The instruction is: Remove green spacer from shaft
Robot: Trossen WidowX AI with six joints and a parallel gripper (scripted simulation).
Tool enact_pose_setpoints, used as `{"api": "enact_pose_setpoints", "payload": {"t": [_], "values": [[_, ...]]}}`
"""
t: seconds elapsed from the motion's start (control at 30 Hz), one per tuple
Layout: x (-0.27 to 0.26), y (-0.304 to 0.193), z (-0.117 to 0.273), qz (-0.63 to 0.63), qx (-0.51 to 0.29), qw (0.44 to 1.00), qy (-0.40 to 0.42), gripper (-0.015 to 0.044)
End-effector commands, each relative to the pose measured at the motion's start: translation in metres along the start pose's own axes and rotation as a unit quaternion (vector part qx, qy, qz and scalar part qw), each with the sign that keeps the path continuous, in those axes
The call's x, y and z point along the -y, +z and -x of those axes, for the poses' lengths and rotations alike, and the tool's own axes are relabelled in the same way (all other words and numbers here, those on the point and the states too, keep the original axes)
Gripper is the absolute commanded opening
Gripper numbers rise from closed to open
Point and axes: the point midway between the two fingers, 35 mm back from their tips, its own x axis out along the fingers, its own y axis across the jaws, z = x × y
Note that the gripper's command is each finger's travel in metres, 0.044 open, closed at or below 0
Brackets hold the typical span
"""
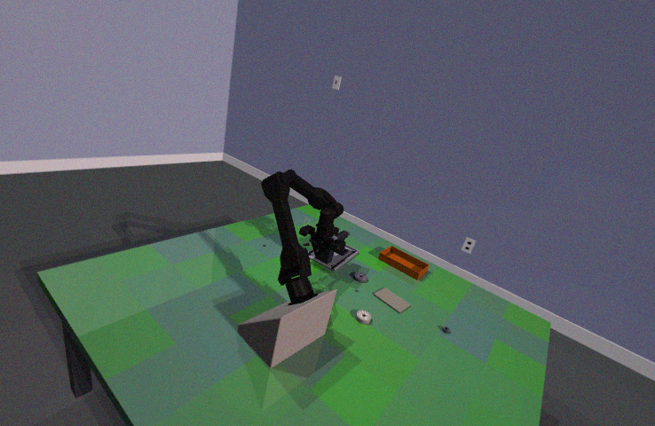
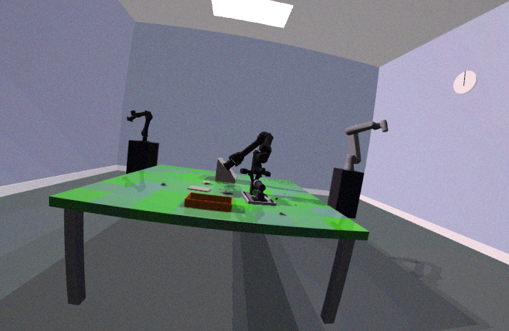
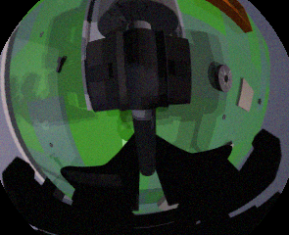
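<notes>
Wrist view: caught close up, pinching the free end of the dark shaft (image 3: 145, 152) between the fingers of the gripper (image 1: 323, 246) (image 2: 255, 182) (image 3: 142, 135). Lined up straight with the big dark housing block (image 3: 138, 69) and reaching it at the near side. Too dim to tell the green spacer apart there, or to say whether seated on the shaft or down on the green table (image 1: 197, 301) (image 2: 126, 198) (image 3: 95, 142).

Seen from the top and exterior, by contrast: bent down over the pale-edged base frame (image 1: 333, 267) (image 2: 258, 203), with the black arm (image 1: 285, 221) (image 2: 249, 148) hiding much of the work and leaving the grip hard to read. Shown whole only in those two, near the frame: the orange tray (image 1: 399, 267) (image 2: 208, 203) (image 3: 234, 12) (cut to a corner in the wrist shot). Visible in all three: a grey disc (image 1: 364, 279) (image 2: 226, 192) (image 3: 222, 86) and a flat beige plate (image 1: 391, 299) (image 2: 199, 188) (image 3: 245, 94). Picked up by the exterior alone: a round wall clock (image 2: 464, 81).
</notes>
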Motion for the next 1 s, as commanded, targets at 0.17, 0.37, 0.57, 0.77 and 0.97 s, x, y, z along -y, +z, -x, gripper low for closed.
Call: {"api": "enact_pose_setpoints", "payload": {"t": [0.17, 0.37, 0.57, 0.77, 0.97], "values": [[0.000, 0.006, 0.000, 0.001, 0.002, 1.000, -0.001, 0.0000], [0.000, 0.008, 0.000, 0.001, 0.002, 1.000, -0.001, 0.0000], [0.000, 0.010, 0.000, 0.001, 0.003, 1.000, -0.001, 0.0000], [0.000, 0.013, 0.000, 0.001, 0.003, 1.000, -0.001, 0.0000], [0.000, 0.015, 0.000, 0.001, 0.003, 1.000, -0.001, 0.0000]]}}
